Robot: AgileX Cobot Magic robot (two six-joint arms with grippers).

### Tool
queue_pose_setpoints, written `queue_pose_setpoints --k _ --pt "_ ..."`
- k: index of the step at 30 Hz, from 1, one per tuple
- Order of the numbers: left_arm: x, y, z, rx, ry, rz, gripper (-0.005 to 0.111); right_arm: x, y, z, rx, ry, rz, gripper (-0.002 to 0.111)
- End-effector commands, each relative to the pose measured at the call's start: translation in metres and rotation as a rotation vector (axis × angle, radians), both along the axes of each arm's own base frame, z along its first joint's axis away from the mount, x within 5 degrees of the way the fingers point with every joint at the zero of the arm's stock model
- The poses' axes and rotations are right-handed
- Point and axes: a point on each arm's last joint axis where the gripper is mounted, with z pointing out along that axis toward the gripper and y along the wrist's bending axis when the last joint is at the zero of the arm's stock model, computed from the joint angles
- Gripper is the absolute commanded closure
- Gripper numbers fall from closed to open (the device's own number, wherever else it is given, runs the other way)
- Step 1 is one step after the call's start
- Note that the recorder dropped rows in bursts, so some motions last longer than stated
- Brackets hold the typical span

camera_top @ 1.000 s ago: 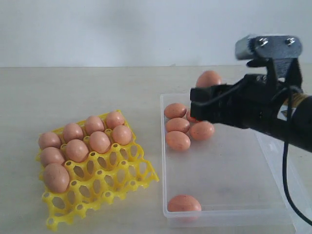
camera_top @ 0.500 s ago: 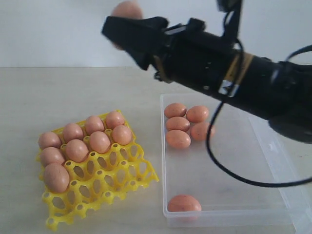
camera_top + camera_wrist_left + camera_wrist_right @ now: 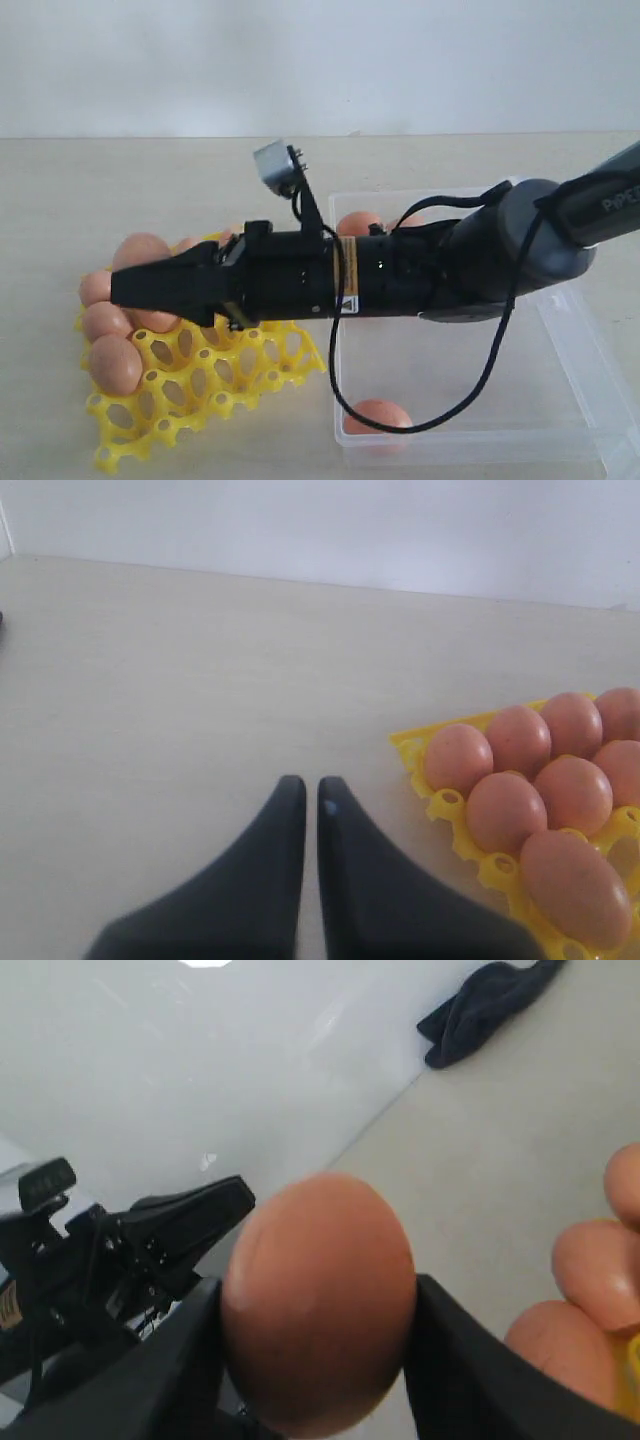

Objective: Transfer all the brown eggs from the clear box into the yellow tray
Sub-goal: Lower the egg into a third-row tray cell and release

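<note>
Brown egg point(image 3: 318, 1290) clamped across middle in right claw point(image 3: 316, 1360), hanging over egg-filled side of yellow tray point(image 3: 250, 365). Shell smooth, slippery, brittle; likely wants light squeeze at widest girth, gentle set-down. Other eggs point(image 3: 377, 416) in clear box point(image 3: 450, 370). Left claw point(image 3: 304, 795) pinched nearly together, empty.

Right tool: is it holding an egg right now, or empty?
Holding. The right tool is shut on a brown egg, pinched between both fingers, over the yellow tray.
</note>
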Motion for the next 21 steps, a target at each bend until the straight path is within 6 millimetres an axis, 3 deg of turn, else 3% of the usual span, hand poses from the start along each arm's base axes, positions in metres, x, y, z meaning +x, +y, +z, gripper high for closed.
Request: queue_pose_setpoints --k 1,6,21 --pt "0.000 0.000 0.000 0.003 -0.005 0.002 0.103 -0.010 0.020 -0.010 -0.119 -0.081 -0.014 0.108" --pt "0.000 0.000 0.000 0.003 -0.005 0.002 0.103 -0.007 0.033 -0.024 -0.372 -0.103 -0.098 0.108" --pt "0.000 0.000 0.000 0.003 -0.005 0.002 0.103 0.007 0.038 -0.031 -0.500 -0.109 -0.210 0.108"
